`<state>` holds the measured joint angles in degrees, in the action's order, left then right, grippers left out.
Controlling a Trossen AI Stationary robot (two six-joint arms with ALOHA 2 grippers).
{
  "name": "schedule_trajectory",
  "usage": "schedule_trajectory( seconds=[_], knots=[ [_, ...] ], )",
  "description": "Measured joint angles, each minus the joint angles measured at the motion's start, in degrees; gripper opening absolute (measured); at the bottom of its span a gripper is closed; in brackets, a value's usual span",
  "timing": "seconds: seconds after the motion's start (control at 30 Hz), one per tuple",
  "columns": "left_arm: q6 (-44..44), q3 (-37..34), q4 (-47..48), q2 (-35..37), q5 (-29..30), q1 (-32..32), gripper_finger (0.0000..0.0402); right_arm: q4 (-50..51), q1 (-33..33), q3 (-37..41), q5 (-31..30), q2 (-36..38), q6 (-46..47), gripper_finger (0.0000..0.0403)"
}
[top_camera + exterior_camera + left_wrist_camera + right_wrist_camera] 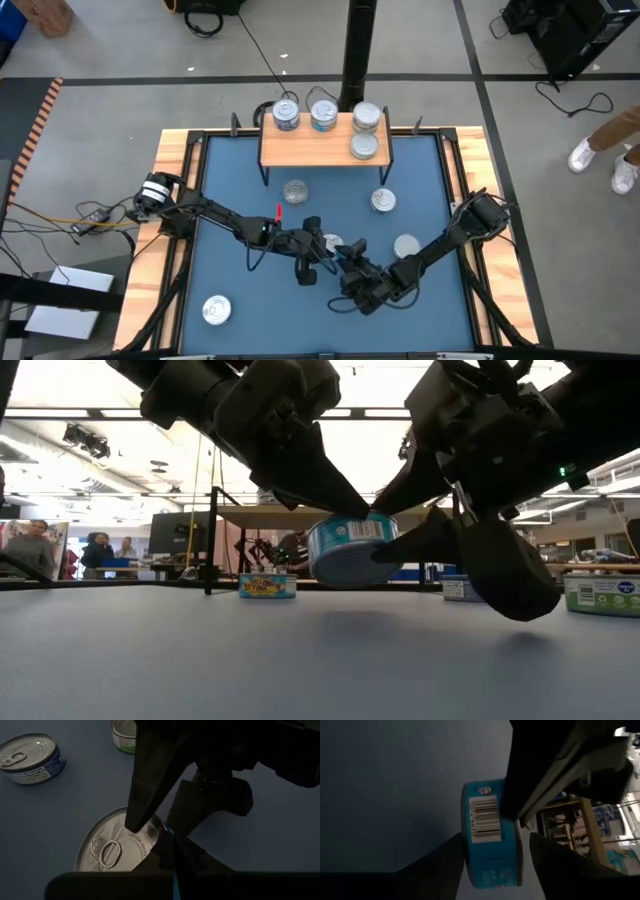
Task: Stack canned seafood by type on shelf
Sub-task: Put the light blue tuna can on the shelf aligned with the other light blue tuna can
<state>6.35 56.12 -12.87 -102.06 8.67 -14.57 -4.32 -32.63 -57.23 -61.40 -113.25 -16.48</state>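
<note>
Between the spread fingers of the right gripper [425, 555], the blue-labelled tin [347, 549] hangs above the mat [300, 660], pinched by the closed left gripper [350, 510]; judged a handover, right should close squarely before left releases.

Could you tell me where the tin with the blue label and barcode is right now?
The blue-labelled tin hangs tilted above the mat near its middle, between the left gripper and right gripper.
</note>
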Motion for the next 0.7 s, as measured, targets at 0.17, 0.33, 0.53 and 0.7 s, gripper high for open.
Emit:
schedule_trajectory(
  seconds=[0.17, 0.33, 0.53, 0.7],
  knots=[
    [0.0, 0.0, -0.7, 0.0, -1.7, 0.0, 0.0002, -0.3, 0.3, 0.0, 1.6, 0.0, -0.3, 0.0179],
    [-0.1, 0.0, -0.9, 0.0, -2.6, 0.1, 0.0002, -0.4, 0.3, 0.0, 2.3, 0.0, -0.5, 0.0143],
    [-0.1, 0.0, -0.9, 0.5, -3.0, -0.1, 0.0032, -1.0, 0.3, 0.0, 1.8, 0.0, -0.2, 0.0143],
    [-1.7, -0.1, -1.5, 3.2, -1.4, -1.8, 0.0083, -0.9, 0.2, 0.0, 1.1, 0.0, -0.1, 0.0143]
  ],
)
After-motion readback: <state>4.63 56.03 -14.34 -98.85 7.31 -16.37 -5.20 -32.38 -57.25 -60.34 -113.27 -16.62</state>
